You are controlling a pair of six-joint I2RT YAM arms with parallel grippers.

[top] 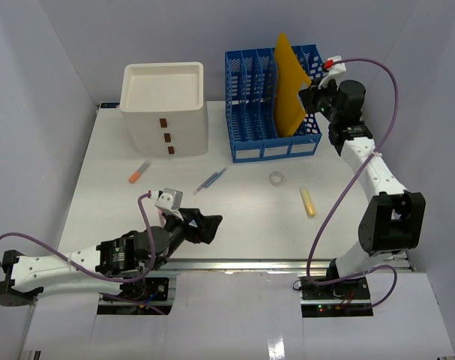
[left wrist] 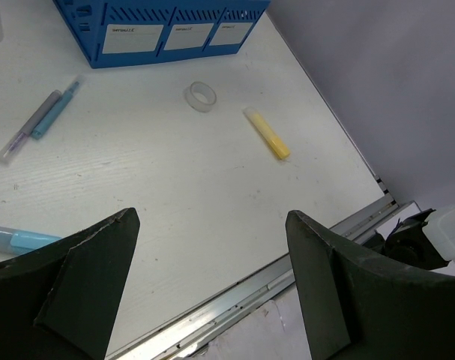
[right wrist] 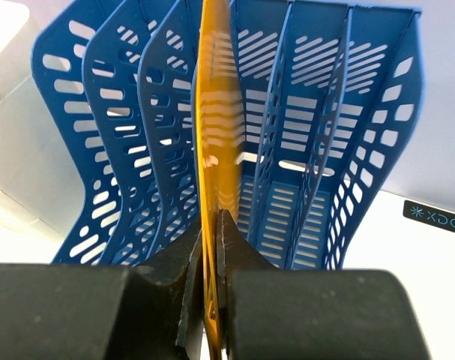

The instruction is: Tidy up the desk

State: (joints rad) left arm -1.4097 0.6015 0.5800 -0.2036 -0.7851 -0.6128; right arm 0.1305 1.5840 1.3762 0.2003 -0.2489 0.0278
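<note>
The white desk (top: pixel 242 217) carries a blue file rack (top: pixel 272 105) at the back. My right gripper (top: pixel 311 97) is shut on a yellow folder (top: pixel 289 82) that stands in a slot of the rack. In the right wrist view the fingers (right wrist: pixel 242 255) pinch the folder's edge (right wrist: pixel 212 135) in front of the rack's dividers (right wrist: pixel 324 135). My left gripper (top: pixel 212 225) is open and empty, well above the desk near the front rail (left wrist: pixel 287 277). In the left wrist view its jaws stand wide apart (left wrist: pixel 212 255).
A white three-drawer box (top: pixel 165 109) stands back left. Loose on the desk are an orange marker (top: pixel 139 172), blue and grey pens (top: pixel 210 180), a tape roll (top: pixel 276 178) and a yellow marker (top: pixel 307 201). A light blue pen (left wrist: pixel 17 238) lies by the left finger.
</note>
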